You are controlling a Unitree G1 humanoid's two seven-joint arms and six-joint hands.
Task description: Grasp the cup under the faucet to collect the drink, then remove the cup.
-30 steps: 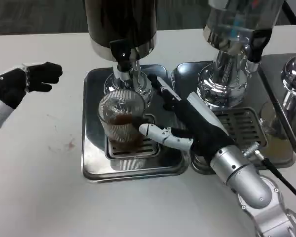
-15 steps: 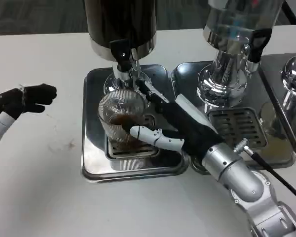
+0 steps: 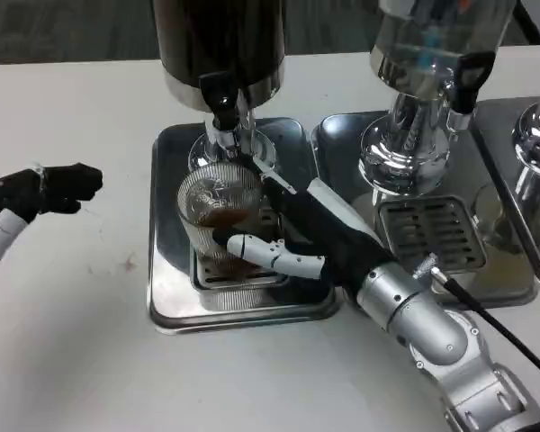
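A ribbed clear cup [image 3: 218,209] with a little brown drink in it stands on the drip grate of the steel tray [image 3: 169,243], right under the black faucet [image 3: 221,97] of the dark dispenser [image 3: 220,40]. My right hand [image 3: 310,238] reaches in from the right and wraps the cup. Its thumb [image 3: 256,254] lies across the cup's lower front, and its fingers [image 3: 272,176] press the cup's far right side. Far out to the left, my left hand [image 3: 47,189] hovers over the bare table with its fingers curled in, holding nothing.
A second dispenser [image 3: 432,63] with a clear tank stands on its own tray [image 3: 450,236] just right of my right forearm. A third chrome base [image 3: 538,144] sits at the right edge. A black cable [image 3: 495,328] runs along my right wrist.
My right hand has slid left around the cup, thumb now across its front. My left hand has drawn back to the left and lower, fingers curling in.
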